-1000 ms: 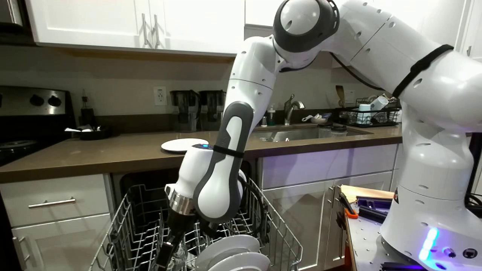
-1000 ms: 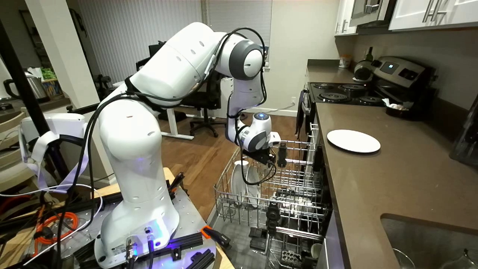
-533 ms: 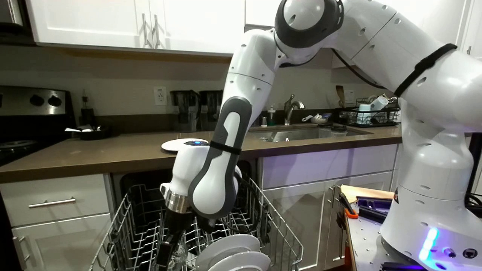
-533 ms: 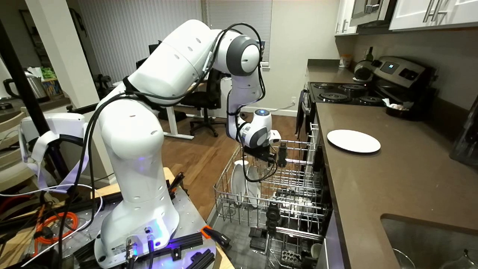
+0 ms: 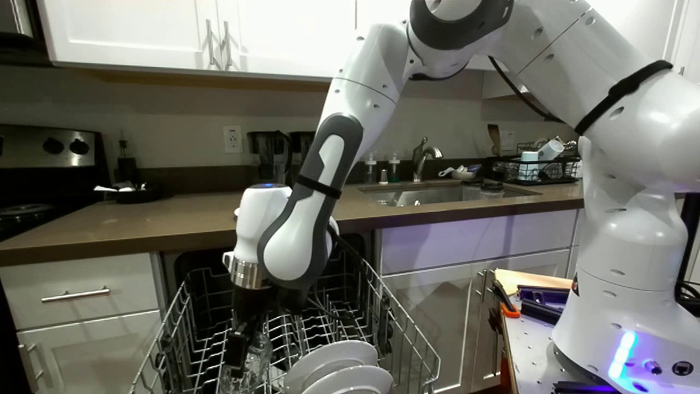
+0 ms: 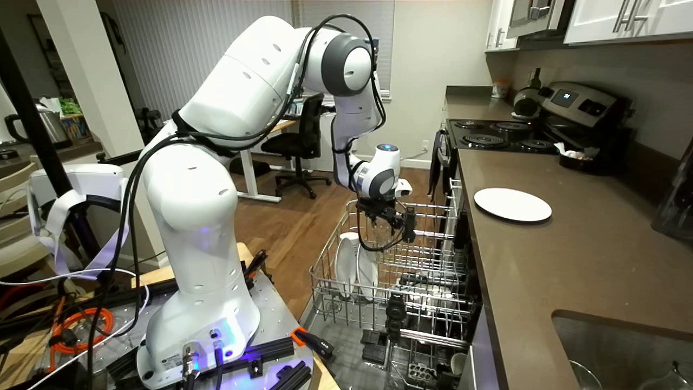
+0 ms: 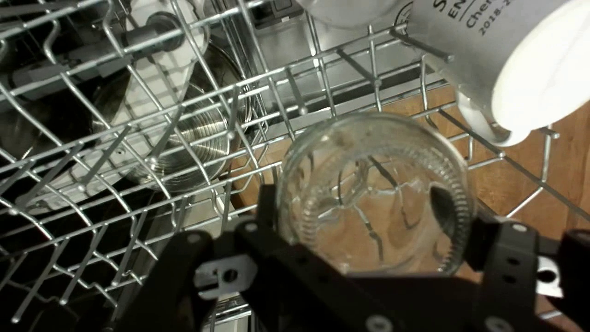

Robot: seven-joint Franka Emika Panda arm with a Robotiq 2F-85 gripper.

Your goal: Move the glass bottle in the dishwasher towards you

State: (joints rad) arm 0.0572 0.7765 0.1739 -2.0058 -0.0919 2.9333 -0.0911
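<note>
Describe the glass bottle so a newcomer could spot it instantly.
Find the wire dishwasher rack pulled out from under the brown counter. Near its white plates, the end effector grips the glass bottle. Unlike those plates and the nearby printed mug, it is clear, with a ribbed ring.

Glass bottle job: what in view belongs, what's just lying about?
Job: clear glass bottle, black two-fingered gripper, grey wire dishwasher rack.
Just there: round white plate on brown countertop, white plates standing in the rack, white mug with black lettering.
</note>
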